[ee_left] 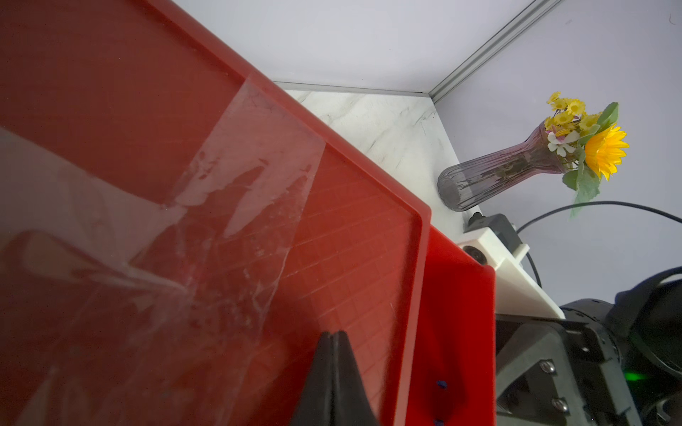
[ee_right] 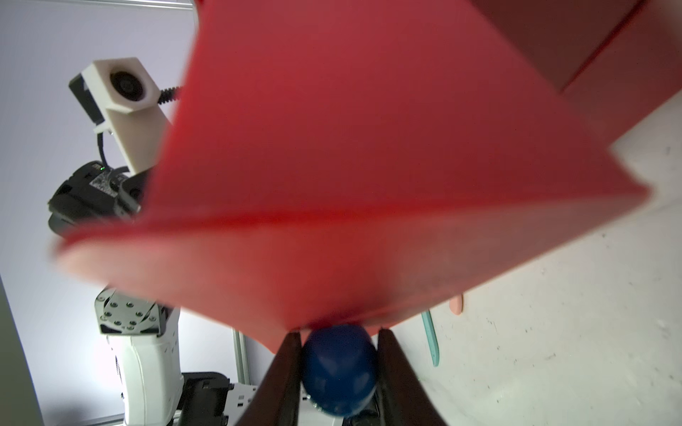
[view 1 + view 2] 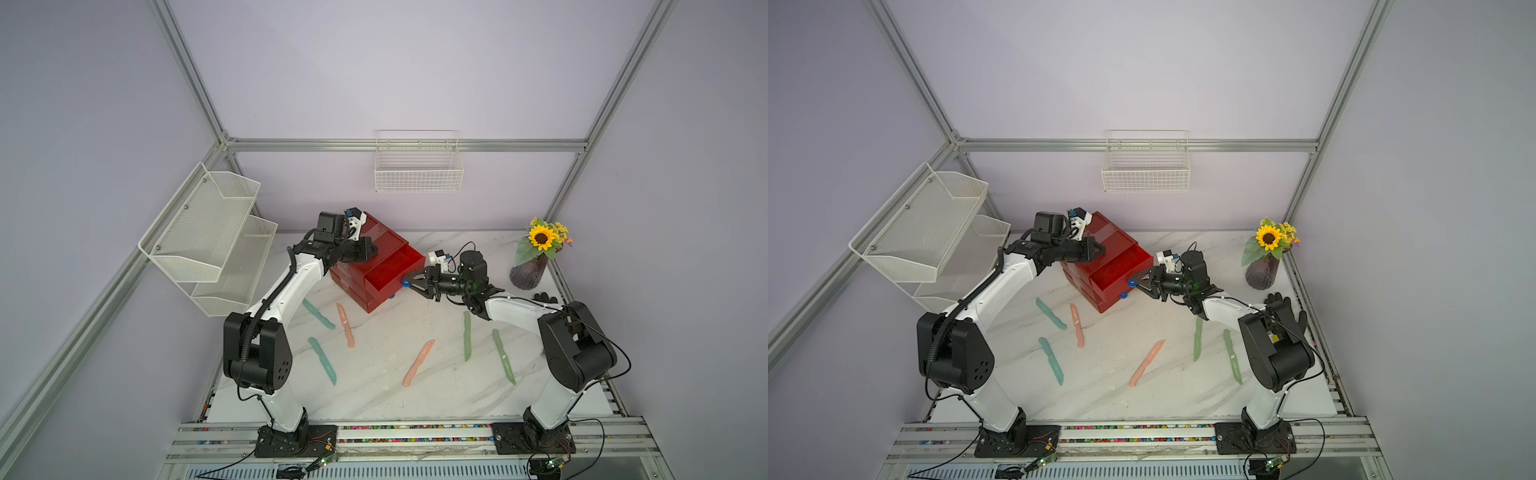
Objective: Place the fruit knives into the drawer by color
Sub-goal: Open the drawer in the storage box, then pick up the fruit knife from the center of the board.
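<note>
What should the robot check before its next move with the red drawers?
1. Is the right claw closed on the blue knob? ok.
2. Is the top drawer pulled partly out? ok.
3. Is the left claw shut over the red cabinet top? ok. Whether it presses down: cannot tell.
4. Does the open drawer look empty? ok.
5. Does the pink knife nearest the cabinet lie apart from it? ok.

2 arms (image 3: 291, 286) w/ white links, blk joints, blk cables, white wrist cams (image 3: 438, 257).
</note>
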`<action>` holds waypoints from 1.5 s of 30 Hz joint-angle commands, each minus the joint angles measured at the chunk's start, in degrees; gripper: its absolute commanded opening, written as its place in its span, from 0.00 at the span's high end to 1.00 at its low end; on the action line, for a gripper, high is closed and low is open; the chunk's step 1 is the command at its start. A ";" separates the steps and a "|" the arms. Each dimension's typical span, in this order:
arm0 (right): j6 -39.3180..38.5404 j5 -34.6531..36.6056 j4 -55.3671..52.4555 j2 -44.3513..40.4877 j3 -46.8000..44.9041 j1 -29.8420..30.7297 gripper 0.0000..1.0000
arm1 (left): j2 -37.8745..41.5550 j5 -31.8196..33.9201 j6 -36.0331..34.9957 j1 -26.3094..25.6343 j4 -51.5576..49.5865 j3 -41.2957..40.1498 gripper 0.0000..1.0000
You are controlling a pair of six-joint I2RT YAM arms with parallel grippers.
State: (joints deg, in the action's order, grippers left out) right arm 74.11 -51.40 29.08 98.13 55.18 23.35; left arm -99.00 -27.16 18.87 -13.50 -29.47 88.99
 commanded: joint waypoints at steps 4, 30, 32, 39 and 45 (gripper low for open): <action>-2.25 -5.40 -3.01 -6.69 -3.42 -1.15 0.80 | -2.26 3.37 -1.20 0.41 -5.77 -0.83 1.00; -39.81 37.22 -62.19 -18.92 -3.81 -8.70 0.13 | 5.96 10.44 0.22 -5.59 -11.63 8.50 0.00; -40.99 39.38 -62.00 -15.95 -3.99 -7.74 0.14 | 8.10 11.46 0.07 -7.20 -12.91 7.50 0.00; -40.40 48.83 -62.12 -8.25 -3.15 -3.81 0.24 | 17.55 12.65 1.27 -12.55 -13.36 0.09 0.00; -40.10 52.56 -60.90 -5.46 -3.20 -3.29 0.35 | 22.99 11.53 1.69 -14.97 -13.04 -3.36 0.00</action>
State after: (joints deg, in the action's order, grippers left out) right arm 34.37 -3.53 -31.51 91.20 51.57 19.75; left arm -77.34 -15.64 20.01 -27.97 -42.96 86.72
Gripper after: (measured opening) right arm 0.656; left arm 0.999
